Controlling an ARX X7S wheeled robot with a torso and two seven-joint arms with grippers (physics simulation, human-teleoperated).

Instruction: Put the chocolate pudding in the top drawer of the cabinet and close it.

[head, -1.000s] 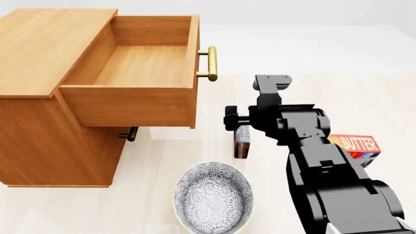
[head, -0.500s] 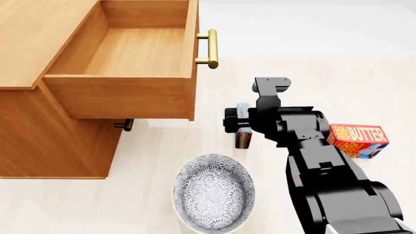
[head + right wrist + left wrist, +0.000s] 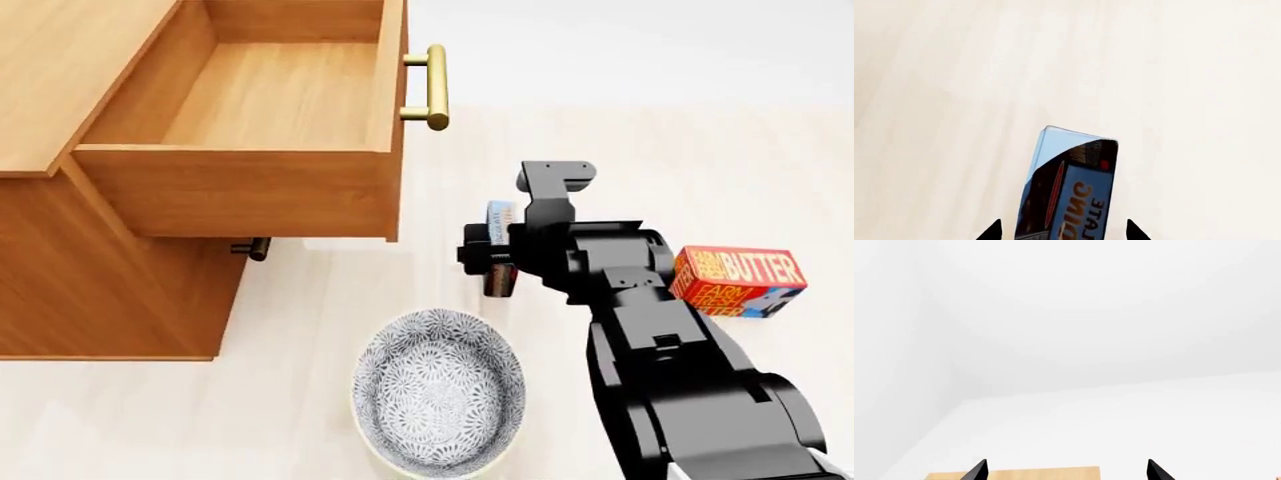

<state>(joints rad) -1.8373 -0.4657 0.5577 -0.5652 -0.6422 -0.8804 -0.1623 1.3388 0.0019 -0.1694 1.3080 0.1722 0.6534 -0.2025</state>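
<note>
Evidently the top drawer (image 3: 267, 120) of the cabinet (image 3: 80, 290) stands pulled out at the left, ready to receive. Right of it, above the patterned bowl (image 3: 438, 400), the right gripper (image 3: 1062, 231) holds its fingers open around the chocolate pudding (image 3: 1071, 195) on the table; the left gripper's (image 3: 1066, 471) fingers spread empty.

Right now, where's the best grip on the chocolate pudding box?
Pinch the chocolate pudding across its two broad flat faces, near the long edge facing the arm. The box is thin and stands on edge, so those faces fit the pincer's span. The right pincer already straddles it that way; it doesn't press on the box yet.
</note>
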